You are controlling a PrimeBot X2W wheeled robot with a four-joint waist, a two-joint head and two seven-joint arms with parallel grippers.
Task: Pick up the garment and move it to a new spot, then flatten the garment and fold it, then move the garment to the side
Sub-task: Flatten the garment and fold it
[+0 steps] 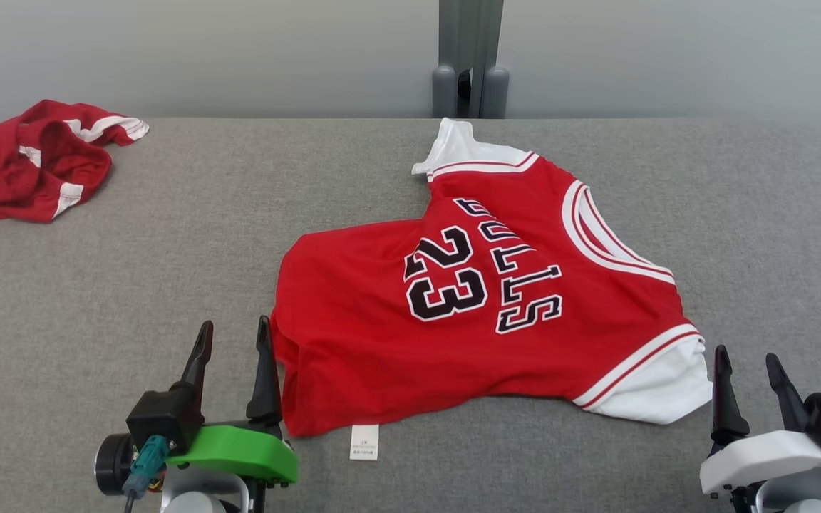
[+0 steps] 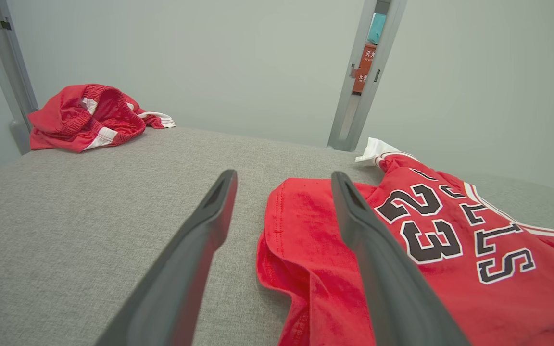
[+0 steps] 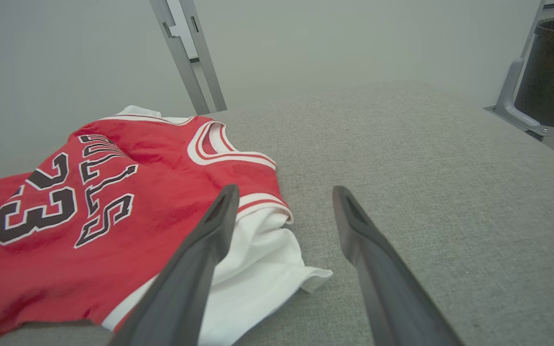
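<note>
The garment (image 1: 482, 313) lies unheld between the left fingers (image 1: 266, 370) and right fingers (image 1: 721, 392).

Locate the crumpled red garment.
In the head view, the crumpled red garment lies at the far left corner of the table, well apart from the jersey spread mid-table.

Crumpled red shorts (image 1: 40, 160), dark bin (image 3: 553, 72)
</note>
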